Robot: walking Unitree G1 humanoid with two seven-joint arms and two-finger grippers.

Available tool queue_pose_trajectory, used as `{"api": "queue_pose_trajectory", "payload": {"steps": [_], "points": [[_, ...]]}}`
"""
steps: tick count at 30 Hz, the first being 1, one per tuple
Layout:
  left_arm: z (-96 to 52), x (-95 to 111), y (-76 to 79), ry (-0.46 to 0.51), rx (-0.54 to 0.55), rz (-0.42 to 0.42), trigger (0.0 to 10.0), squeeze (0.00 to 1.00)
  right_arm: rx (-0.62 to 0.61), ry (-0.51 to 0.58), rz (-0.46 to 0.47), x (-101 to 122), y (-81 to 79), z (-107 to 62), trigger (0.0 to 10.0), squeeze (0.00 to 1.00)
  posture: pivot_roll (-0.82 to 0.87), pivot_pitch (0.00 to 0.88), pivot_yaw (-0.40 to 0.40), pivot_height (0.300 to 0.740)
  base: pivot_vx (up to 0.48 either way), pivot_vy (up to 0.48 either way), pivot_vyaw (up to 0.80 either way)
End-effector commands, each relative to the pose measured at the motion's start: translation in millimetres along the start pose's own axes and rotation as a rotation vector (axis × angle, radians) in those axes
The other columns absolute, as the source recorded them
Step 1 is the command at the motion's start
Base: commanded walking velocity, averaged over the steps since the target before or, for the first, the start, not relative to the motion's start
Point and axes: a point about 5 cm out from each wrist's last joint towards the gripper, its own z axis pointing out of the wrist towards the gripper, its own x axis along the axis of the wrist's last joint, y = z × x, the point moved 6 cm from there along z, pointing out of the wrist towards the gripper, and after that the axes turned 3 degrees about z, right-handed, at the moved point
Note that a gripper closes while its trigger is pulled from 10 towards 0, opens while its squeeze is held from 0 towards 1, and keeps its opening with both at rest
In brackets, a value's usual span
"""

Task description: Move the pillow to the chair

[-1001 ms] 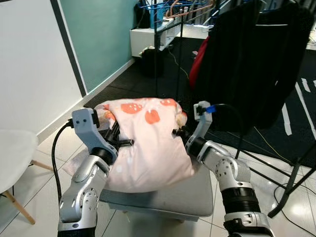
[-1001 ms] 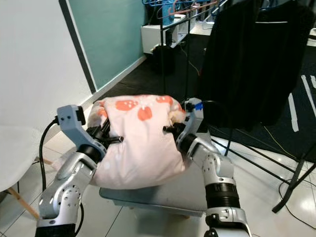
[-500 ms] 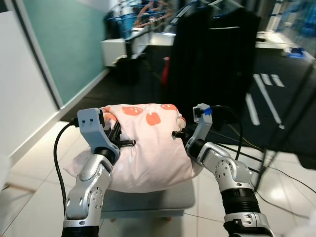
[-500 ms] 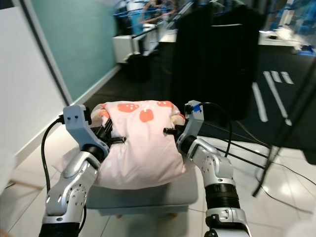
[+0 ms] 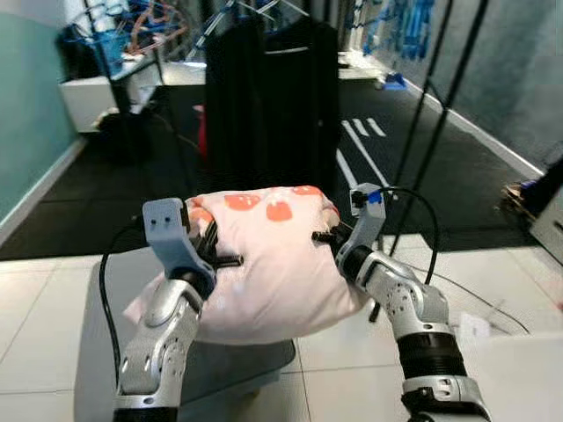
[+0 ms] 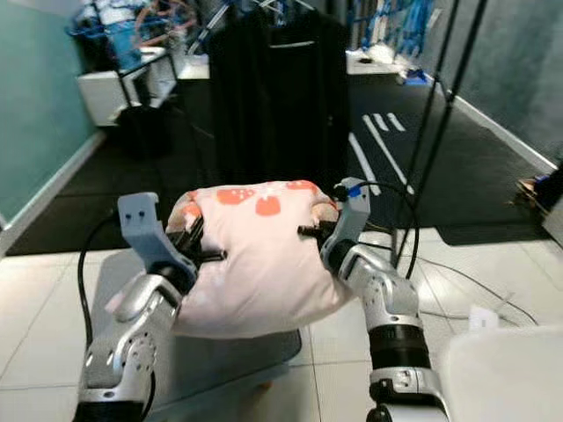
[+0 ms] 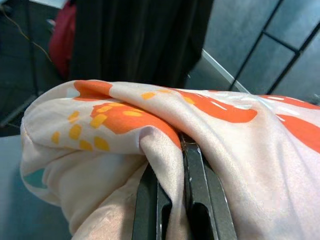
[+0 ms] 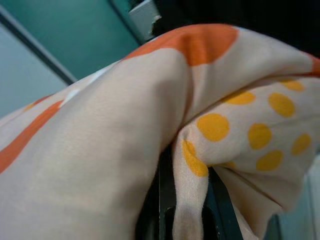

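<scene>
The pillow (image 5: 273, 255) is pale pink with orange patches and hangs in front of me, held up from both sides. My left gripper (image 5: 220, 257) is shut on its left edge, and the left wrist view shows a fold of fabric (image 7: 165, 150) pinched between the black fingers (image 7: 200, 195). My right gripper (image 5: 322, 236) is shut on the pillow's right edge, with dotted cloth (image 8: 192, 165) squeezed between its fingers (image 8: 220, 212). A white rounded surface (image 6: 501, 369) shows at the lower right; I cannot tell if it is the chair.
A grey padded stool (image 5: 97, 334) stands below and left of the pillow. A clothes rack with a black garment (image 5: 264, 97) stands behind, and black poles (image 5: 440, 114) rise at the right. A cable and white plug (image 5: 471, 327) lie on the tiled floor.
The view has swung to the right, so the white wall and white chair on the left have left the picture. Both grippers keep the same hold on the pillow.
</scene>
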Motion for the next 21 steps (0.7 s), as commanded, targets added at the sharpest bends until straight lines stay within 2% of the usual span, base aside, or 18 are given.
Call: {"api": "queue_pose_trajectory", "payload": {"steps": [1,10,21], "points": [[-0.6,9.5,24.2,0.039,-0.102,-0.023,10.0,0.00,0.073,0.037,-0.013,9.9,-19.7,3.1,10.0,0.00,-0.21,0.000,0.002,0.740,0.000,0.000,-0.62],[-0.6,13.1,29.1,0.054,-0.112,-0.044,10.0,0.00,0.084,0.033,-0.035,12.5,-22.5,1.5,10.0,0.00,-0.21,0.000,0.000,0.740,0.000,0.000,-0.61],[1.3,16.5,34.7,0.062,-0.135,-0.055,10.0,0.00,0.047,0.057,-0.048,21.4,-16.3,1.0,10.0,0.00,-0.22,0.000,0.003,0.740,0.000,0.000,-0.61]]}}
